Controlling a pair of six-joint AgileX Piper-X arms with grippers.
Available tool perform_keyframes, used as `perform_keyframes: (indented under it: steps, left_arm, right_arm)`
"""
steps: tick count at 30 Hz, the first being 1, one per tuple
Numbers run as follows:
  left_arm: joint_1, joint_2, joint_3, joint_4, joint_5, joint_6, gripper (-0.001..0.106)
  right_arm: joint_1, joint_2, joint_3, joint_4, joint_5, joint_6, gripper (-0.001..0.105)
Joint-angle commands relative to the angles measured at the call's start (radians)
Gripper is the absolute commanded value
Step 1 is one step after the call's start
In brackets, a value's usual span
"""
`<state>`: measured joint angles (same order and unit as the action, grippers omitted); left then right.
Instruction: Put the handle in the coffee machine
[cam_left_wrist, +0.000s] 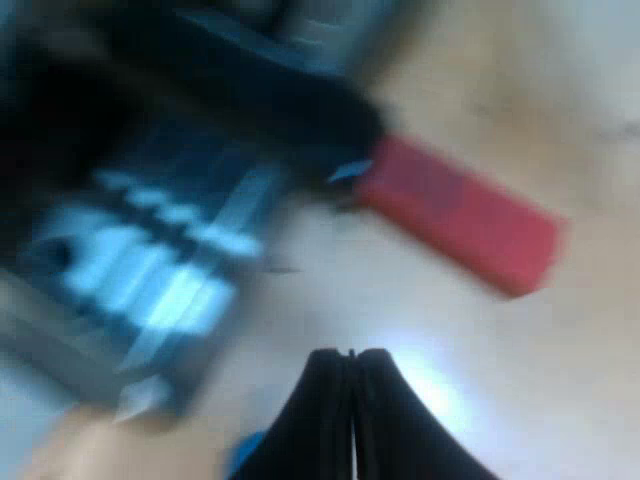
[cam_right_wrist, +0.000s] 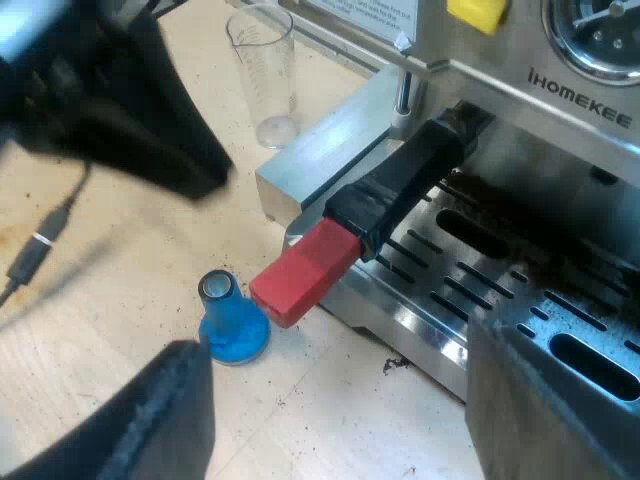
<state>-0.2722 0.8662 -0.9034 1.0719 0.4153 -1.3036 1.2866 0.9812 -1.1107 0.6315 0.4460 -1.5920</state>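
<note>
**Handle sits at the machine's front, both grippers clear of it**

Left wrist view first, and it's a smeary one. The left gripper (cam_left_wrist: 350, 356) has its two black fingers pressed flat together with nothing between them, hanging over the pale wooden table (cam_left_wrist: 570, 400). Out past the fingertips juts the red end (cam_left_wrist: 455, 215) of the handle (cam_left_wrist: 300, 110), well clear of the fingers. The dark part of the handle runs from there back toward the machine. The slotted drip tray (cam_left_wrist: 150, 270) shines underneath it. A bit of blue pokes out beside the fingers, too blurred to call.

Right wrist view is a lot clearer. The right gripper (cam_right_wrist: 335, 345) is spread wide, one finger on each side, holding nothing, and it hovers over the spot where the tray's edge meets the table. The handle goes up under the front of the espresso machine (cam_right_wrist: 560, 110), below the pressure gauge (cam_right_wrist: 595, 35). It slants across the drip tray, and the red end sticks out past the tray's edge over the table. Can't tell from here if it's actually locked in. A blue tamper (cam_right_wrist: 232, 322) stands on the table just beside the red end. A measuring glass (cam_right_wrist: 265, 75) stands upright near the tray's corner. The left gripper shows here as a dark blurry shape above the table, near that glass. Specks of coffee grounds (cam_right_wrist: 395, 365) lie on the wood next to the tray
</note>
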Motion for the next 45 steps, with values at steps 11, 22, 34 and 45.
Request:
perform_keyframes:
  steps: [11,22,34,45]
  left_arm:
    - [0.233,-0.166,-0.231,0.007,-0.045,-0.135,0.063]
    - [0.258,-0.172,-0.328,-0.113,-0.045,-0.319,0.096]
    - [0.452,-0.28,-0.317,-0.08,-0.115,-0.311,0.096]
    - [0.482,-0.63,-0.081,-0.028,-0.115,-0.277,0.096]
  right_arm:
    - [-0.133,-0.01,-0.059,-0.022,-0.113,-0.005,0.058]
    - [-0.47,-0.038,-0.175,-0.016,-0.109,-0.131,0.058]
    - [-1.014,-0.306,-0.035,0.11,-0.113,-0.127,0.058]
    - [-1.063,-0.757,0.182,0.173,-0.122,-0.186,0.058]
